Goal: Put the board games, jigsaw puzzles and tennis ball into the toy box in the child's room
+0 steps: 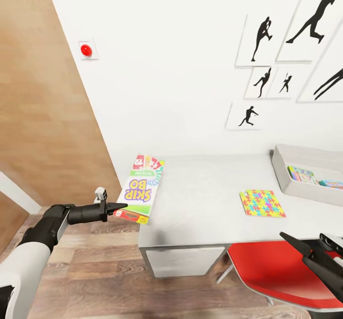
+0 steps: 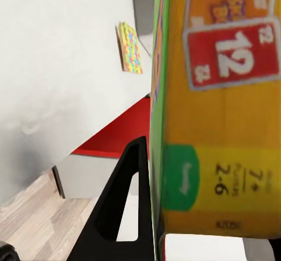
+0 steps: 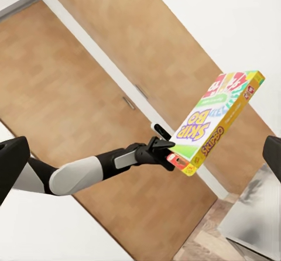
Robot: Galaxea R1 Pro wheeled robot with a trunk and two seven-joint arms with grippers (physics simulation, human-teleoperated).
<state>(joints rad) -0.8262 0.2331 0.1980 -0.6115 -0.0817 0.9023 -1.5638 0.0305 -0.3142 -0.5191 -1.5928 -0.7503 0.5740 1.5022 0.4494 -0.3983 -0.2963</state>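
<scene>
At about eight o'clock in the head view, the left gripper (image 1: 125, 209) pinches the near short edge of the SKIP-BO board game (image 1: 142, 188), its fingers closed on the box. The box is carried face up and roughly level, its far end reaching over the table (image 1: 205, 209) corner; gripping one end probably keeps the rest free to slide across the top or be lowered into a container. The right wrist view shows the same hold from the side, with the box (image 3: 218, 122) slightly tilted, cantilevered from the gripper (image 3: 170, 157). At three o'clock stands the toy box (image 1: 286, 178), well apart from the held game, with at least two printed boxes already lying inside. One jigsaw puzzle (image 1: 262, 203) lies flat on the table between them, at about four o'clock. The right gripper (image 1: 314, 254) hangs low at five o'clock over the red chair (image 1: 267, 271); it appears empty, though whether its fingers are apart cannot be told.

Legible writing: "SKIP BO" in purple letters on the cover and again on the yellow side panel. In the left wrist view the box (image 2: 222, 103) shows a red card numbered "12" and small marks reading "7+" and "2-6".
</scene>
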